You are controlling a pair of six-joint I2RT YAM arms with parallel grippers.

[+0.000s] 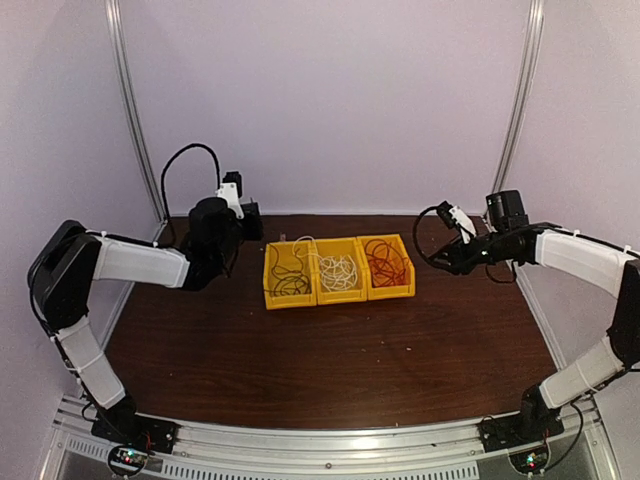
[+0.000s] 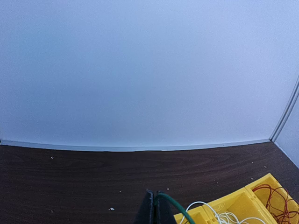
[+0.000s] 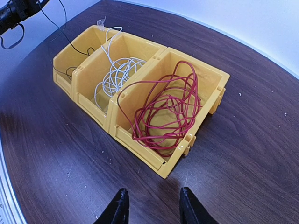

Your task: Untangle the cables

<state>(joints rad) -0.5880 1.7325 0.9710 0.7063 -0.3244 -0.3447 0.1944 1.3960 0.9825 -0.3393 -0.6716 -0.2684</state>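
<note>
1. Table (image 1: 330, 350): dark wood-grain top, pale walls on three sides.

2. Left arm (image 1: 130, 262): white and black, reaching towards the far left part of the table, its wrist just beside the left end of the bin row.

3. Right arm (image 1: 580, 255): white and black, reaching in from the right, its wrist near the right end of the bin row.

4. Yellow bins (image 3: 160, 50): three open plastic bins, touching side by side in a row at the far centre of the table. One cable to each bin.

5. Red cable (image 3: 163, 112): loose overlapping loops in the bin nearest the right arm, one loop arching above the rim.

6. White cable (image 3: 117, 77): small coil in the middle bin, one strand rising over the back wall.

7. Dark green cable (image 2: 174, 201): mostly coiled in the bin nearest the left arm; one strand leads up out of the bin to the left gripper.

8. Left gripper (image 2: 153, 206): fingers pressed together, pinching the dark green cable strand above the table, beside the bins.

9. Right gripper (image 3: 153, 198): fingers (image 3: 120, 207) spread apart with nothing between them, held over bare table just to the right of the red cable's bin.
</note>
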